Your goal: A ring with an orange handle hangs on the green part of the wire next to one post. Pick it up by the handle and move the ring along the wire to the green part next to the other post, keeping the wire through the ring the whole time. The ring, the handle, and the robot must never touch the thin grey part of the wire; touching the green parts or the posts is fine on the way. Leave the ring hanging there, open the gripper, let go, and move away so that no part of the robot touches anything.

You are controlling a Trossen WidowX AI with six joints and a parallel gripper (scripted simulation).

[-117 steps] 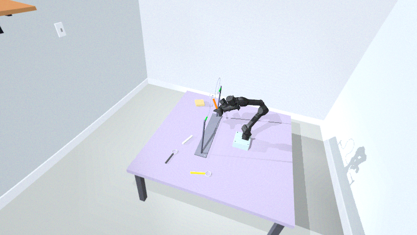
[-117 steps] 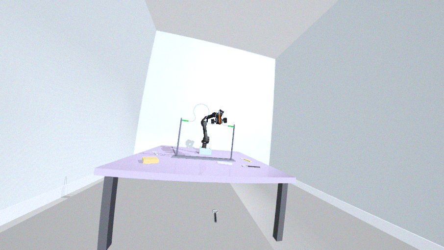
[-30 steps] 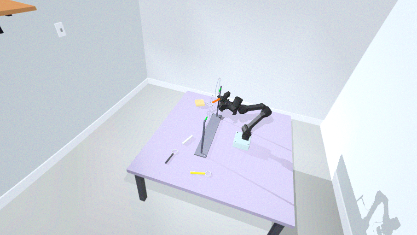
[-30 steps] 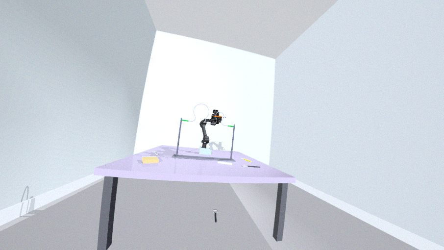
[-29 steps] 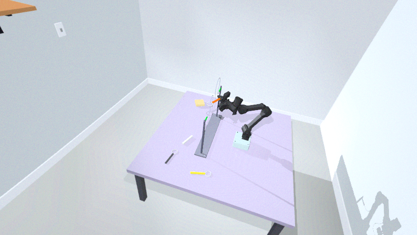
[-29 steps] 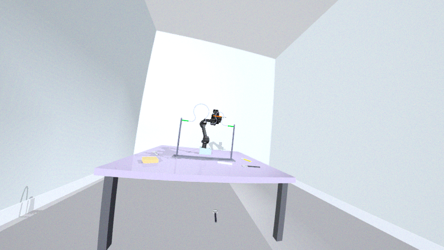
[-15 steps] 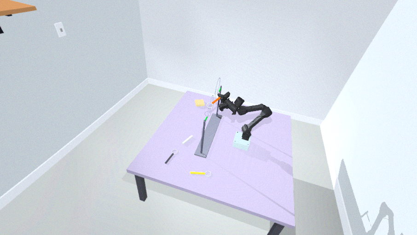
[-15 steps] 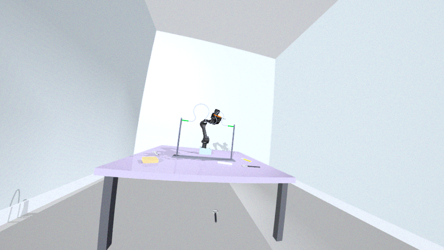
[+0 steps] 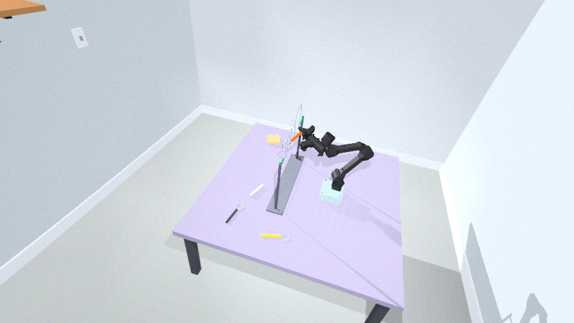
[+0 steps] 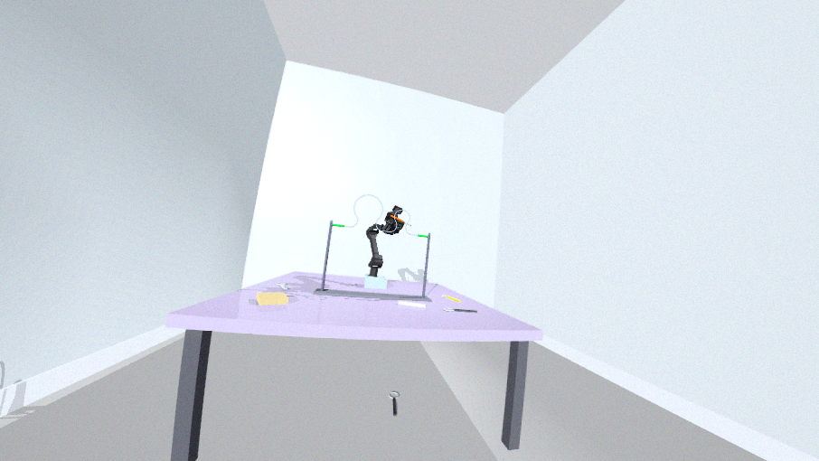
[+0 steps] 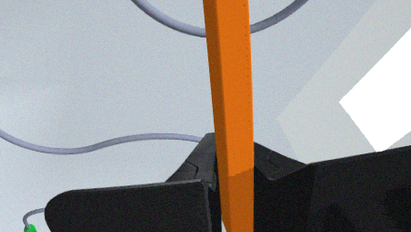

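Observation:
My gripper (image 9: pixel 302 132) (image 11: pixel 218 141) is shut on the orange handle (image 9: pixel 296 137) (image 10: pixel 397 219) (image 11: pixel 233 91), high above the table. The ring (image 9: pixel 283 144) is at the handle's far end, among the wire's bends between the posts; I cannot tell whether the wire runs through it or touches it. The grey wire (image 10: pixel 368 195) (image 11: pixel 68 151) curves behind the handle in the wrist view. One green part (image 9: pixel 282 161) (image 10: pixel 423 236) is by the near post (image 9: pixel 277 184) (image 10: pixel 426 266). The other green part (image 9: pixel 301 120) (image 10: pixel 337 225) is by the far post (image 9: pixel 298 149) (image 10: pixel 326 258).
The posts stand on a grey base plate (image 9: pixel 287 186). A yellow block (image 9: pixel 273 139) (image 10: pixel 272 298), a white bar (image 9: pixel 256 190), a black-handled ring tool (image 9: pixel 231 215) and a yellow-handled one (image 9: pixel 270 235) lie on the table. The arm stands on a pale block (image 9: pixel 331 196) (image 10: pixel 375 282).

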